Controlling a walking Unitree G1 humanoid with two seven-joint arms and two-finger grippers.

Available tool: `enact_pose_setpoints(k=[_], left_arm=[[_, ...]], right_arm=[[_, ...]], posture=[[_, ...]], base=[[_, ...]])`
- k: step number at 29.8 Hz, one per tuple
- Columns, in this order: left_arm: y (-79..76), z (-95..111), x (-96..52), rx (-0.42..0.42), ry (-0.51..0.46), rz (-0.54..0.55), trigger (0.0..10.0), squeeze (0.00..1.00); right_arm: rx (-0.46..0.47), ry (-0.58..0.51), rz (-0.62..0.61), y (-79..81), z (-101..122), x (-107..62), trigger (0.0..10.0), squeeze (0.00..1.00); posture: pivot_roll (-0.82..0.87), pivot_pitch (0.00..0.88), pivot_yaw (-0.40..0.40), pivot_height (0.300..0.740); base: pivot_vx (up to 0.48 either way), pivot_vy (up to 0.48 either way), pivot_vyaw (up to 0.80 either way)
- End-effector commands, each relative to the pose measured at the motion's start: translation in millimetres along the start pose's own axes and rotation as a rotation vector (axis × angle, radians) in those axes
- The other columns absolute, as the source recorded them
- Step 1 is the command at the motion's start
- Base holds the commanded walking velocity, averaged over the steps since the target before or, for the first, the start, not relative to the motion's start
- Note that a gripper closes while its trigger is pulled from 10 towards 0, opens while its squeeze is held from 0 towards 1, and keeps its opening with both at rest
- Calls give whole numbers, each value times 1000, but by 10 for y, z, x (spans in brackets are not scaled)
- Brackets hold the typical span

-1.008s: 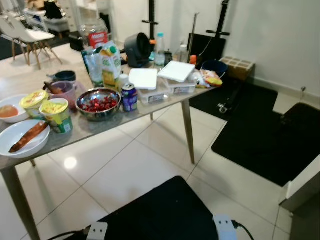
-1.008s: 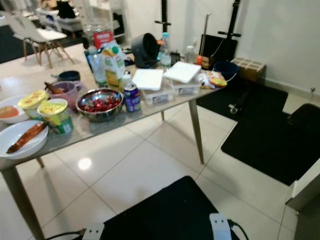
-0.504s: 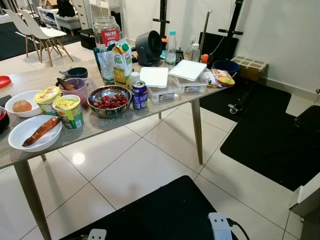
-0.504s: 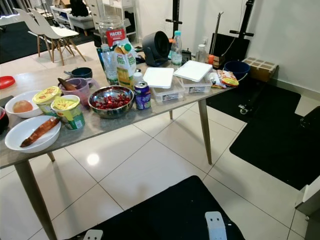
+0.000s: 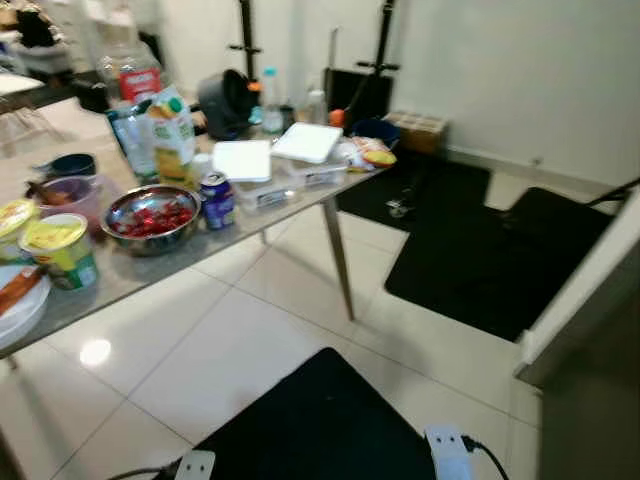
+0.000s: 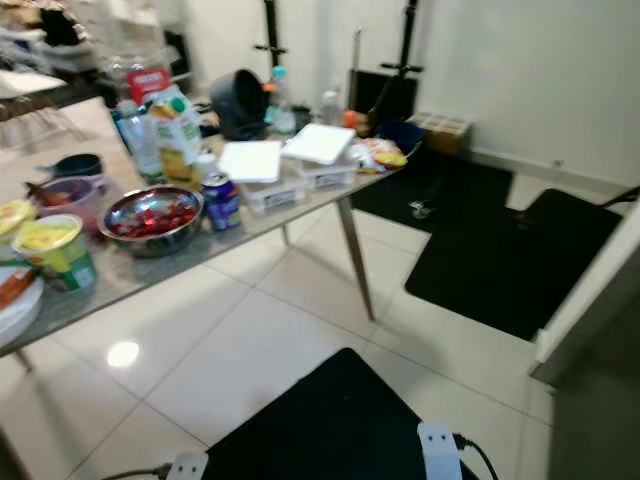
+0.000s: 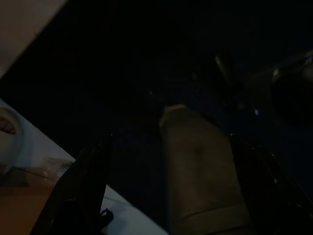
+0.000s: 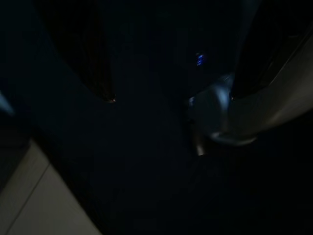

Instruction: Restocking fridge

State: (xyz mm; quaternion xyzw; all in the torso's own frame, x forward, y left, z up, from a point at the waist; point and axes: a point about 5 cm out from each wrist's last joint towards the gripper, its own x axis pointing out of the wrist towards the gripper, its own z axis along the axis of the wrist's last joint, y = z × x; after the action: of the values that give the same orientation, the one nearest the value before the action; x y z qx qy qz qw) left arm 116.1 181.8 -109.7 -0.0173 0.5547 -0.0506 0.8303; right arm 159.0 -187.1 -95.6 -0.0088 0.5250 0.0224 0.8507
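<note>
**Table of groceries at frame left, both arms moving**

Mostly blurred: in the left eye view we see the table (image 5: 250, 215) upper left, carrying a steel bowl (image 5: 150, 217), soda can (image 5: 217, 199), juice carton (image 5: 173, 135) and lidded containers (image 5: 268, 170). Right eye view: same layout. Wrist views: very dark; we cannot tell either gripper's jaw state.

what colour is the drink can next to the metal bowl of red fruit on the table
The can is mostly blue-purple with a silver top, clearest in the right eye view.
</note>
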Motion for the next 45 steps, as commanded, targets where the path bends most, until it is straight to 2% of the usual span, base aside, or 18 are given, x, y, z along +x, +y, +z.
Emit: enact_pose_setpoints(k=[1,45], left_arm=[[21,14,-2,4,0,7,10000,0],[36,35,-4,-6,-17,9,10000,0]], right_arm=[[-5,1,3,13,12,3,10000,0],[5,10,5,27,-9,4,10000,0]], posture=[[-17,0,8,740],[-14,0,13,740]], base=[[0,0,-788],[0,0,-788]])
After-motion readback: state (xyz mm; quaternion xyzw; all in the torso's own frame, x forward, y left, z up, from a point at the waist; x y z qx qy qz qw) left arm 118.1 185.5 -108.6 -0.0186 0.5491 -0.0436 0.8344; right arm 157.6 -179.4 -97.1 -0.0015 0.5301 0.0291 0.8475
